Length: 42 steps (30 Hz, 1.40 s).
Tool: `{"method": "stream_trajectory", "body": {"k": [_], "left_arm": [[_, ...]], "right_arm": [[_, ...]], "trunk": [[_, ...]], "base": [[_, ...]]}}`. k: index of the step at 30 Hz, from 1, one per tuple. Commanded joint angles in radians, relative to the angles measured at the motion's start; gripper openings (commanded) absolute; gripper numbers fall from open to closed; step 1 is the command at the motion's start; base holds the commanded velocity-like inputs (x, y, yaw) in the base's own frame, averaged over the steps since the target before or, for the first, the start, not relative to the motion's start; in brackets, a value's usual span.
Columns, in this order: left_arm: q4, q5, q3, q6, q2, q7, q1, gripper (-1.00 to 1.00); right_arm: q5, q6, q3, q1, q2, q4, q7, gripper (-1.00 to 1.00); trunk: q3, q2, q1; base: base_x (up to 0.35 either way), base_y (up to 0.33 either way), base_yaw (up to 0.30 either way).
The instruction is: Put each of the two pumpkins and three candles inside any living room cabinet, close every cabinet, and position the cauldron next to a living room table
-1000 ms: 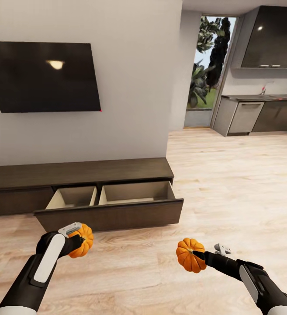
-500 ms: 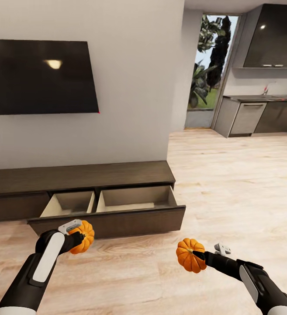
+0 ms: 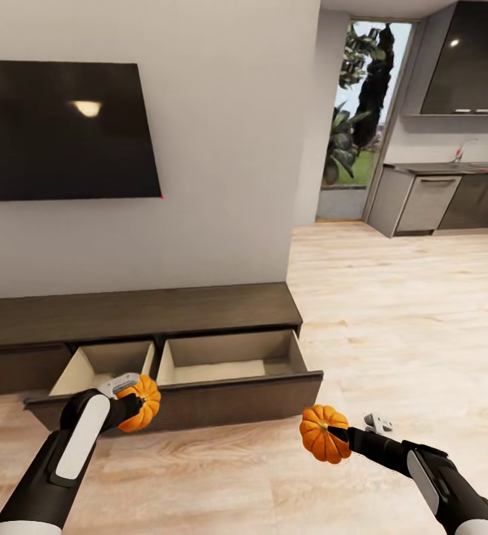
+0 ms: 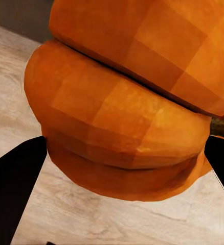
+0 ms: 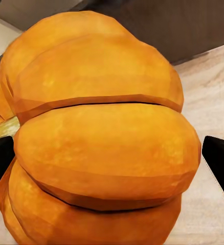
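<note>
Wall-mounted black flat television screen [image 3: 62,130] hangs on a pale grey wall above the long, low dark-brown wooden cabinet [image 3: 136,312]. Cabinet's wide drawer [image 3: 184,383] stands pulled out over the light wood-plank floor [image 3: 392,327]; its pale beige interior is split by a divider into two compartments, both apparently bare, though the near inside edge is hidden behind the drawer front. Grey kitchen units [image 3: 451,200] sit well apart, to the right of the doorway.

Step in hand, as judged: carrying both pumpkins to the open drawer; neither is inside yet.

Left gripper [image 3: 131,401]: closed around a small bright orange ribbed pumpkin [image 3: 141,403], held just in front of the drawer front, near the left compartment. Left wrist view confirms it, with dark finger [image 4: 12,178] edges flanking the orange body [image 4: 127,112].

Right gripper [image 3: 334,433]: likewise clamped on the second orange ribbed pumpkin [image 3: 321,433], pale yellowish stem towards the camera, held above the floor and short of the drawer's right end. Right wrist view: the fruit [image 5: 102,138] sits between two dark fingers [image 5: 222,166].

Next move calls for: raise each pumpkin over the drawer front, bring it above a compartment, lower, let go. Left is nearer. Candles, cauldron and closing the drawer all remain to be done.
</note>
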Motion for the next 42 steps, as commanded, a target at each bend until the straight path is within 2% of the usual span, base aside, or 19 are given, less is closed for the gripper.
{"method": "stream_trajectory", "body": {"k": [1, 12, 15, 20, 22, 25, 31, 42], "left_arm": [[-0.001, 0.009, 0.0, 0.001, 0.0, 0.01, -0.001, -1.0], [0.0, 0.011, 0.0, 0.001, 0.0, 0.01, -0.001, -1.0], [0.002, 0.012, 0.001, 0.001, 0.0, 0.009, -0.001, -1.0], [0.005, 0.018, 0.004, 0.001, 0.0, 0.001, -0.001, -1.0], [0.006, 0.036, 0.004, 0.002, 0.003, -0.019, -0.001, -1.0], [0.007, 0.071, 0.004, 0.003, 0.008, -0.049, -0.001, -1.0], [0.008, 0.091, 0.005, 0.004, 0.01, -0.062, -0.001, -1.0], [0.008, 0.092, 0.006, 0.004, 0.01, -0.062, -0.001, -1.0]], "right_arm": [[-0.011, 0.01, -0.003, -0.001, 0.0, -0.001, 0.001, -1.0], [-0.011, 0.01, -0.003, -0.001, 0.0, -0.001, 0.003, -1.0], [-0.012, 0.011, -0.003, -0.001, 0.0, -0.001, 0.021, -1.0], [-0.013, 0.018, -0.006, 0.0, -0.001, 0.001, 0.169, -1.0], [-0.013, 0.031, -0.008, -0.001, -0.001, 0.0, 0.24, -1.0], [-0.013, 0.045, -0.011, -0.001, 0.0, 0.0, 0.289, -1.0], [-0.014, 0.05, -0.01, -0.001, 0.0, 0.001, 0.307, -1.0], [-0.014, 0.05, -0.01, -0.001, 0.001, 0.0, 0.306, -1.0]], "trunk": [[-0.001, 0.0, 0.001], [-0.001, 0.0, 0.001], [-0.001, 0.0, 0.001], [-0.001, 0.0, 0.001], [-0.001, 0.0, 0.001], [-0.001, 0.0, 0.001], [-0.001, 0.0, 0.001], [-0.001, 0.0, 0.001]], "base": [[0.333, 0.0, 0.0], [0.333, 0.0, 0.0], [0.333, 0.0, 0.0], [0.333, 0.0, 0.0], [0.333, 0.0, 0.0], [0.332, 0.0, 0.0], [0.319, 0.0, 0.0], [0.187, 0.0, 0.025]]}}
